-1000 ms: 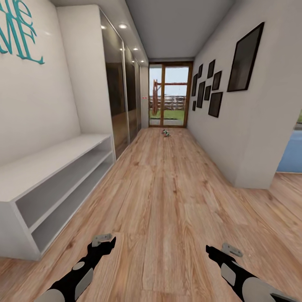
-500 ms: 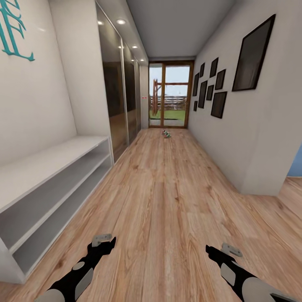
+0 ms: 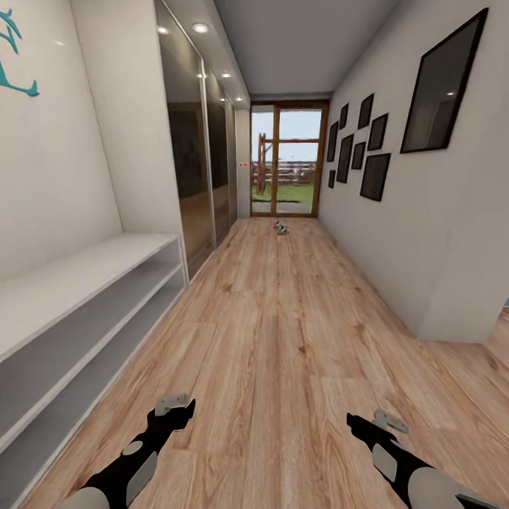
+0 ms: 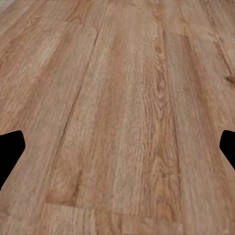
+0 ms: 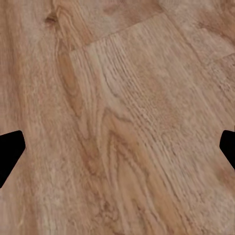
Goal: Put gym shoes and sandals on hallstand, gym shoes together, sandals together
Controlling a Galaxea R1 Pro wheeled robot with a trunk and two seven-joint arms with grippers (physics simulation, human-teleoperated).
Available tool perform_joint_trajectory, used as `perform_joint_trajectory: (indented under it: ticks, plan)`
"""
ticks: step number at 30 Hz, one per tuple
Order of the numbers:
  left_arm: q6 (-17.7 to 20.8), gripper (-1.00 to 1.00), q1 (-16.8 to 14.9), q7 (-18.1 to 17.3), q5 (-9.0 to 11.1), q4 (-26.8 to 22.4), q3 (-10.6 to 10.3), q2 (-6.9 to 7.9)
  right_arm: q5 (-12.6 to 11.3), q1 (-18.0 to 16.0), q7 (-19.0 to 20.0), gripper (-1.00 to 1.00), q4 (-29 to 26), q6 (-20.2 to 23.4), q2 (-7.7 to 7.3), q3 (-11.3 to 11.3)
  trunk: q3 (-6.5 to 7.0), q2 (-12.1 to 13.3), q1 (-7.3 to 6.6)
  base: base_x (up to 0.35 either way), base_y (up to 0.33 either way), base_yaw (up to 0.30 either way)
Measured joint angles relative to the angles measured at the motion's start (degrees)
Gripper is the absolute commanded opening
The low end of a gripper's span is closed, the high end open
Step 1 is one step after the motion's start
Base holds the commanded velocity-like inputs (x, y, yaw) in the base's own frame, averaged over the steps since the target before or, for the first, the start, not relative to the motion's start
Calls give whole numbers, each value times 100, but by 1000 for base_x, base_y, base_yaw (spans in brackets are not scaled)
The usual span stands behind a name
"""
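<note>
Wall lettering: teal letters (image 3: 15, 67) are showing on the left wall at the upper left corner of the head view, cut off by the frame edge; no word is reading whole.
Gym shoes: a small white shape with a touch of green (image 3: 281, 227) is lying on the corridor floor (image 3: 283, 332) far down the hall, just before the glass door (image 3: 285, 159); too small to say whether one shoe or two, and laces or stripes are not resolving.
Floor: light brown planks with clear grain are running lengthwise toward the door; the wrist views are looking down on the same planks.
White bench: a low white unit with open shelf bays (image 3: 78, 311) is standing along the left wall, its long edge running beside the lane; I cannot tell from here whether this is the rack meant for the shoes.
Left side beyond bench: dark mirrored wardrobe doors (image 3: 198, 162) are lining the wall up to the door.
Right side: black frames (image 3: 375, 177) are hanging on the wall; the wall is ending at a corner (image 3: 459, 311), with an opening past it.
Open room: the middle lane is lying wide between bench and right wall.
Left gripper (image 3: 177, 408): hovering low over the planks, fingers spread apart, nothing between them.
Right gripper (image 3: 366, 423): likewise hovering, fingers parted, holding nothing.
</note>
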Motion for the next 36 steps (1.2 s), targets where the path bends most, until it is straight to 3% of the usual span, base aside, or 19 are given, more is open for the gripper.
perform_joint_trajectory:
  ticks: [36]
  plan:
    - [1,100,0,0,-3,0,0,0,-4,0,5,100,0,0,0,0,0,0,0,347,0,0]
